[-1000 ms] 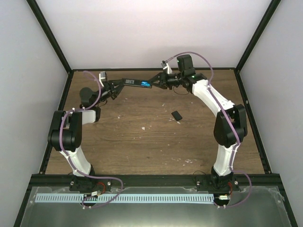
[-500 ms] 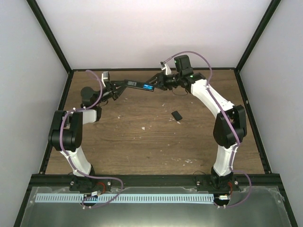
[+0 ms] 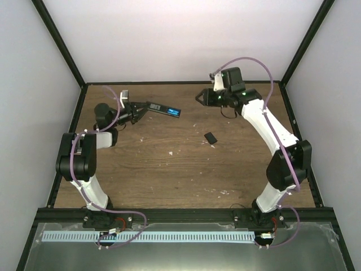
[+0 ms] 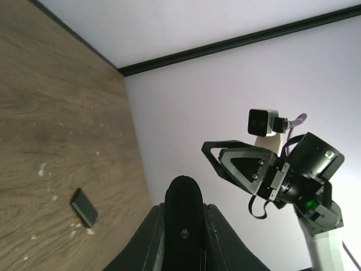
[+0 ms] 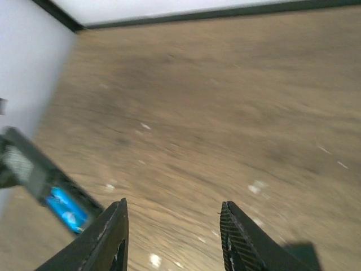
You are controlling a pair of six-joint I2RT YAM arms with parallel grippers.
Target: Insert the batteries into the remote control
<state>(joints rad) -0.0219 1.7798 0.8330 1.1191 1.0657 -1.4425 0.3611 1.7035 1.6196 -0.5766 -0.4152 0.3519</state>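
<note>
My left gripper is shut on one end of the slim black remote control and holds it in the air over the far left of the table. In the left wrist view the remote sticks out between the closed jaws. A bright-blue battery shows in the remote's open free end, and also in the right wrist view. Whether one or two batteries sit there I cannot tell. My right gripper is open and empty, to the right of the remote. Its fingers frame bare wood.
A small black rectangular cover piece lies on the wooden table right of centre; it also shows in the left wrist view. White crumbs dot the wood. Black frame rails and white walls bound the table.
My right gripper has let go of the remote's free end, opened and pulled back to the right. The left gripper has lowered the remote slightly, still holding it.
</note>
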